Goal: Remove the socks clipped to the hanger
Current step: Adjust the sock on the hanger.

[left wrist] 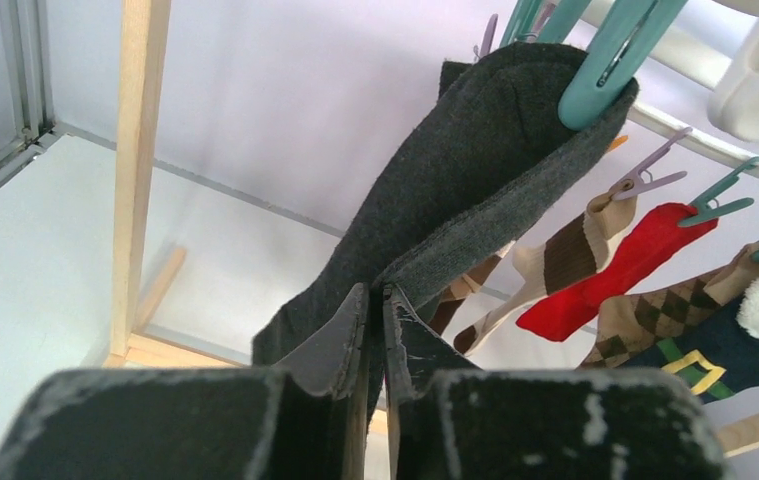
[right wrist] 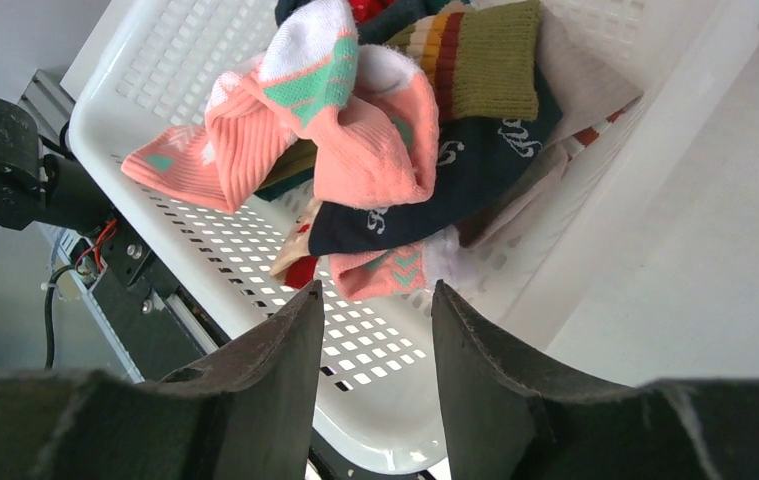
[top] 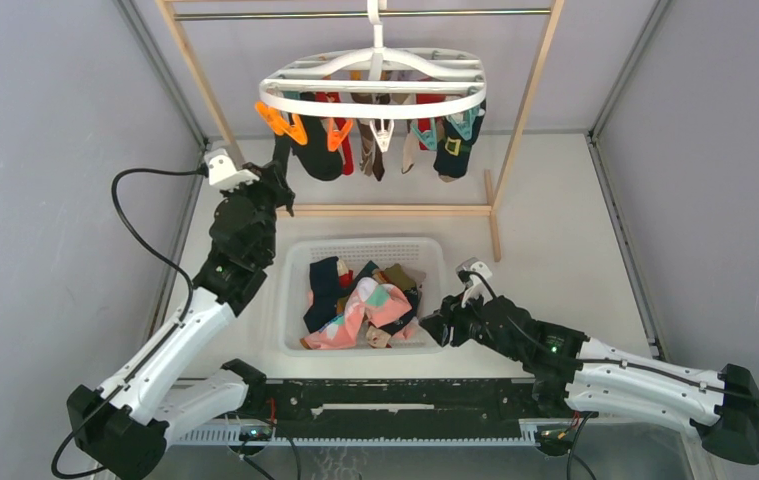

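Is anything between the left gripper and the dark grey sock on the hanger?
Nothing visible: the left gripper is shut on the dark grey sock. Only a teal clip holds its top to the hanger.

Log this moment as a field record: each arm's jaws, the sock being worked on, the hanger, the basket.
left jaws: shut on the dark grey sock, at its lower end
dark grey sock: hanging, top edge pinched by a teal clip
hanger: hooked on the wooden rack, several socks clipped under it
right jaws: open, holding nothing, at the basket's near right corner
basket: white, holds a pile of loose socks
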Motion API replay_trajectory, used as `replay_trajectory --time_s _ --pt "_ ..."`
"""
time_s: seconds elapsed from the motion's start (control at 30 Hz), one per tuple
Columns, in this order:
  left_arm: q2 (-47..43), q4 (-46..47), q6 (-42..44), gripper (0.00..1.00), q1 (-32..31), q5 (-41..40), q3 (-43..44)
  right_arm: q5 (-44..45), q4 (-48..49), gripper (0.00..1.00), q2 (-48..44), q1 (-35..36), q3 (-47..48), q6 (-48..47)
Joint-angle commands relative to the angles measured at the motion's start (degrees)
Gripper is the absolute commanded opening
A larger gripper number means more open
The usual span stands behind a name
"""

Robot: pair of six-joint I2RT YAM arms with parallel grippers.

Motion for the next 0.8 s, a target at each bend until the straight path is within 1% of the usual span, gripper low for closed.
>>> replay_trajectory --time_s 0.0,0.77 --pt "-1.7 0.6 -1.2 0.12 0.4 2.0 -1.6 0.6 2.0 0.51 -0.8 0.5 0.2 0.8" --pt "-4.2 -0.1 -2.9 0.08 0.4 4.3 -2.5 1.8 -0.4 0.51 -3.0 1.3 0.3 1.3"
